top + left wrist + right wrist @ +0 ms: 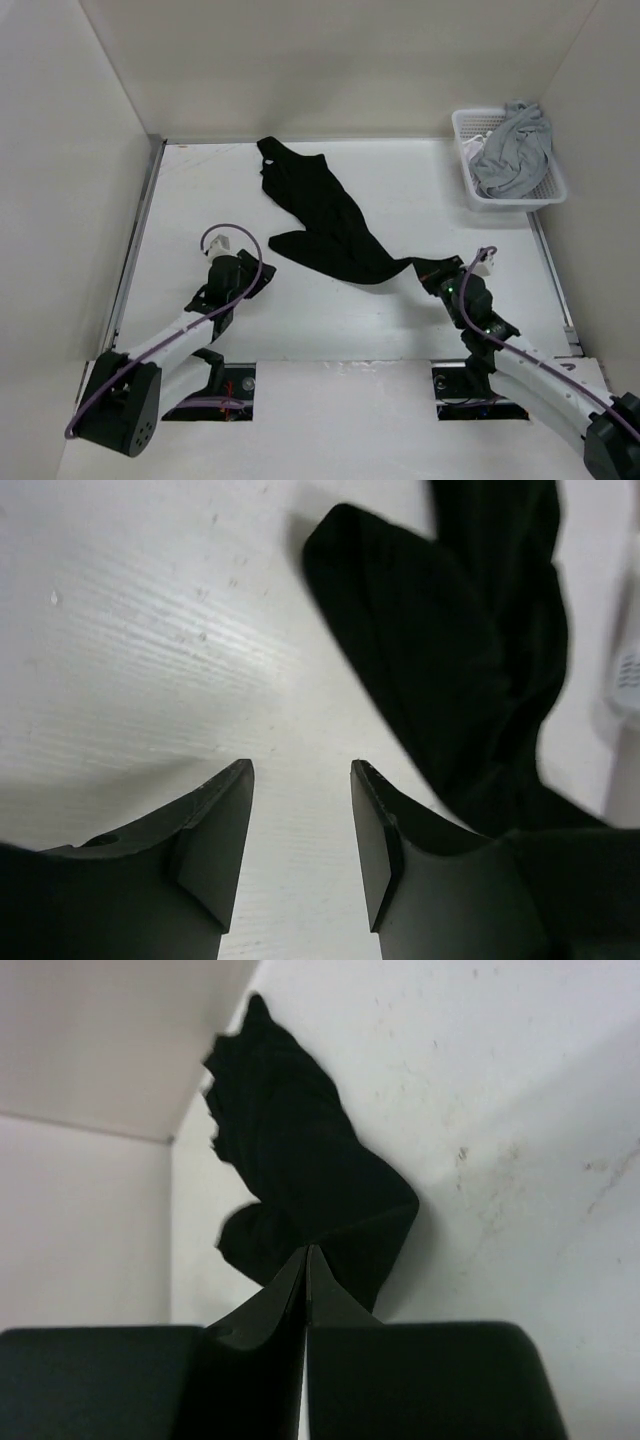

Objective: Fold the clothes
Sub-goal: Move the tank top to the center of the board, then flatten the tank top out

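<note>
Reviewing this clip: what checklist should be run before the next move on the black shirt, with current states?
1. Right gripper shut on black shirt: ok.
2. Left gripper open, nothing between its jaws: ok.
3. Left gripper over fabric: not ok; bare table lies below it, with the shirt beside it.
4. Shirt spread flat: not ok, bunched diagonally.
5. Grey garment apart from the shirt, in the basket: ok.

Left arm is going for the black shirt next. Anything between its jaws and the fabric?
Nothing visible. Only bare table lies between the left gripper, jaws open, and the black shirt's nearest lobe, ahead and to its right. The basket holding the grey garment sits off in the far right corner.
</note>
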`<state>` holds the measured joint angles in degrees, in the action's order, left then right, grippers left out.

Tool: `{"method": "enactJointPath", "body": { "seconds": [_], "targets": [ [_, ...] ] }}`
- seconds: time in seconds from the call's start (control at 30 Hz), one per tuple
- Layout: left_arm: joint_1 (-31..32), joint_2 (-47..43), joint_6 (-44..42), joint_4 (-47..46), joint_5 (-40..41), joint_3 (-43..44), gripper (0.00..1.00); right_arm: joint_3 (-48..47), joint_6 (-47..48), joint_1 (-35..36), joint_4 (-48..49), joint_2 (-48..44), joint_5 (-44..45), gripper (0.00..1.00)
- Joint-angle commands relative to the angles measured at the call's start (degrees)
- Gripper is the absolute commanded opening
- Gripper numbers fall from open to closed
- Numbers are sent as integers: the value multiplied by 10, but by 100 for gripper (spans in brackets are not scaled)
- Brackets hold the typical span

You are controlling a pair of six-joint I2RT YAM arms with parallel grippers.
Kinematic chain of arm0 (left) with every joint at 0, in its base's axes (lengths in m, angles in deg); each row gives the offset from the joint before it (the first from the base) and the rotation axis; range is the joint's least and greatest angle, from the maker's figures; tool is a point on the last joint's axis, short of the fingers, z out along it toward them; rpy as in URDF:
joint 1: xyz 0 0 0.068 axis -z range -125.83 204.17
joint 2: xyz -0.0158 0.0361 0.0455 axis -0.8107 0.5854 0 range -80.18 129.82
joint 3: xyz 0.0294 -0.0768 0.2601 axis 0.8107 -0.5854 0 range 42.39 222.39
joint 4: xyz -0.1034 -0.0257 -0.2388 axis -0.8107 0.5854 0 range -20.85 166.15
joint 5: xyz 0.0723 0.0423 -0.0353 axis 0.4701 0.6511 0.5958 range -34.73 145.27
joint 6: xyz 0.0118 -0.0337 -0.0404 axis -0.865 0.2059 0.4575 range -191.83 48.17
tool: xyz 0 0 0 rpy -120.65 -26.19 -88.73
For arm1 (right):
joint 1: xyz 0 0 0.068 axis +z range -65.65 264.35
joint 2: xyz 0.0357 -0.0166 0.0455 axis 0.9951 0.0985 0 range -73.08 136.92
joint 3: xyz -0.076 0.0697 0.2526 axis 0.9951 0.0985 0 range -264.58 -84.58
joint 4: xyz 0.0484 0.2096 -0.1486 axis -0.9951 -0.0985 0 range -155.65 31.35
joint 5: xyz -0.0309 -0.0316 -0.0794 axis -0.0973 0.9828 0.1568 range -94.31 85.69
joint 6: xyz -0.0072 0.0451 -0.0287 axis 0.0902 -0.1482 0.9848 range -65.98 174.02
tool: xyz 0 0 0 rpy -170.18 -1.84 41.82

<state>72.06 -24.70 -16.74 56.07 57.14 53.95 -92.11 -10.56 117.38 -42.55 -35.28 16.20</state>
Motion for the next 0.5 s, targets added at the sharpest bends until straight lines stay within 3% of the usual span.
{"method": "enactJointPath", "body": {
  "seconds": [0.0,0.23,0.47],
  "targets": [
    [22,54,-48,-13,28,44,41,1,-21,-40,12,-39,-40,3],
    [39,140,-62,-23,131,123,41,24,-15,-73,15,-43,-69,4],
    [29,186,-64,-49,104,155,45,26,18,-97,34,-19,-101,4]
  ]
}}
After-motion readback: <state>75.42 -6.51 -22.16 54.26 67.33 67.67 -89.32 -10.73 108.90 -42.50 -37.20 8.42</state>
